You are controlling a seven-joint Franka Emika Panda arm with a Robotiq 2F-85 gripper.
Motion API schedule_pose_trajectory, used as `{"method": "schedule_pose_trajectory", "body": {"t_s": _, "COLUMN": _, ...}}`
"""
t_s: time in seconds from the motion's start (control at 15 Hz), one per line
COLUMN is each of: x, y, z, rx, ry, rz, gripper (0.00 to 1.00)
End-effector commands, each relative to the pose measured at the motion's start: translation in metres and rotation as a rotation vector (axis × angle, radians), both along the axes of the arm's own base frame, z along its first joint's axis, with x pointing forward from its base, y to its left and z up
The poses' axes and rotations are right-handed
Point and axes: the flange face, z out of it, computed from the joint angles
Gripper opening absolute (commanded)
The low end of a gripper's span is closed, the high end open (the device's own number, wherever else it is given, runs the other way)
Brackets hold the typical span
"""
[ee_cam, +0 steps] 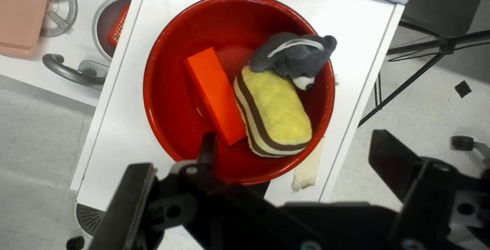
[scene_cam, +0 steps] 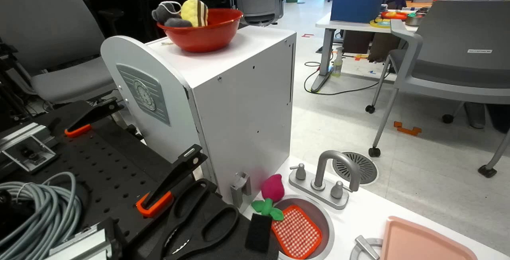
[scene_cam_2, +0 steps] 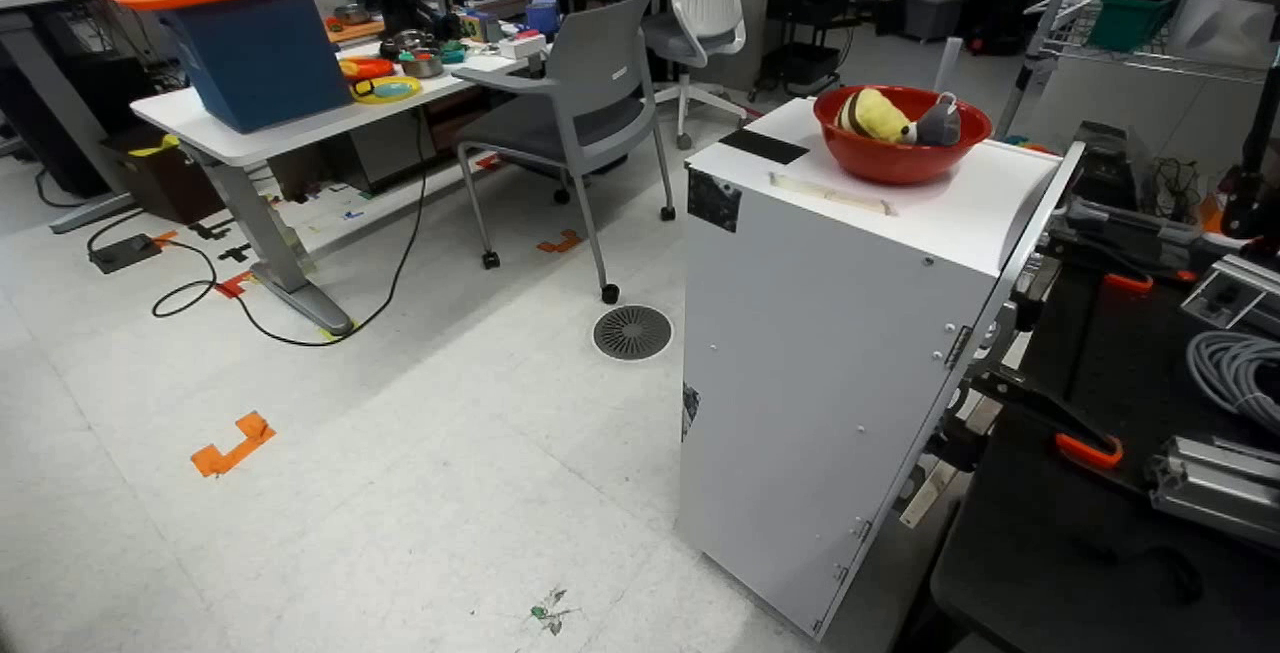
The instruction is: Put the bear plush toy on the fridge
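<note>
The bear plush toy (ee_cam: 294, 54), dark grey with a white muzzle and a white loop of cord, lies in the red bowl (ee_cam: 164, 100), against its wall. It also shows as a grey bear plush toy in both exterior views (scene_cam: 163, 12) (scene_cam_2: 938, 123). Beneath the bowl is the flat white top of the fridge (ee_cam: 356, 39), whose tall body (scene_cam: 247, 92) (scene_cam_2: 800, 353) has a rounded door with a grey panel. My gripper (ee_cam: 294, 133) is seen only in the wrist view. Its fingers are wide apart with nothing gripped, and the bear lies beyond the fingertips.
Sharing the bowl are a yellow striped plush piece (ee_cam: 275, 108) and an orange block (ee_cam: 216, 93). Beside the fridge, a toy sink (scene_cam: 328, 232) has a faucet (scene_cam: 334, 168). A black perforated table (scene_cam: 107, 152) with clamps adjoins the door side. Grey chairs (scene_cam: 458, 53) stand around.
</note>
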Motion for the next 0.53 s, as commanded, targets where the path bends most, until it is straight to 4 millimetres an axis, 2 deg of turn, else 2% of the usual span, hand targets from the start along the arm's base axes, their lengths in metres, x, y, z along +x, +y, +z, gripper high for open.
{"method": "schedule_pose_trajectory", "body": {"t_s": 0.0, "x": 0.004, "y": -0.002, "z": -0.014, "rx": 0.016, "ry": -0.018, "rz": 0.073, "gripper": 1.00}}
{"method": "schedule_pose_trajectory", "body": {"t_s": 0.47, "x": 0.020, "y": 0.004, "z": -0.055, "rx": 0.021, "ry": 0.026, "rz": 0.248, "gripper": 1.00}}
